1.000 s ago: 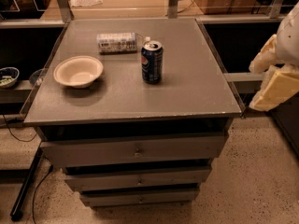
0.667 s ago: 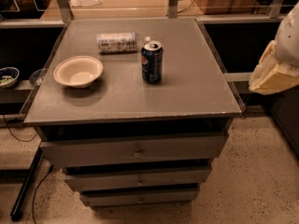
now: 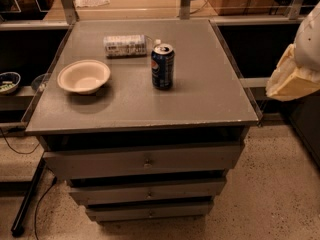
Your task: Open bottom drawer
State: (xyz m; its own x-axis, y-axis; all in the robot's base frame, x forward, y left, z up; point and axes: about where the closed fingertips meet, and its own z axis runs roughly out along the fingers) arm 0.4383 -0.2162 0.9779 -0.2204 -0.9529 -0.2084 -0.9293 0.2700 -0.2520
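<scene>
Gripper: the gripper (image 3: 294, 80) shows as a cream-coloured shape under the white arm at the right edge of the view. It hangs in the air off the right edge of the cabinet top (image 3: 210, 96), well apart from all the drawers.
Grip state: whether it is parted or closed does not show.
Change in gripper: it sits as high as one second ago, when it hung beside the cabinet's right edge. Against the picture 0.7 seconds ago it is in nearly the same place.
Bottom drawer: the bottom drawer (image 3: 150, 211) is the lowest and slimmest of three grey fronts, just above the speckled floor, with a small knob at its middle. It looks pushed in, set back beneath the middle drawer (image 3: 147, 191).
Change in drawers: none. The bottom, middle and top drawer (image 3: 145, 161) fronts lie as they did before.
Cabinet top: a white bowl (image 3: 83, 76) stands near the left edge. A blue soda can (image 3: 162, 66) stands upright near the middle. A small labelled bottle (image 3: 125, 45) lies on its side towards the back edge, just behind and left of the can.
Change on top: nothing has shifted.
</scene>
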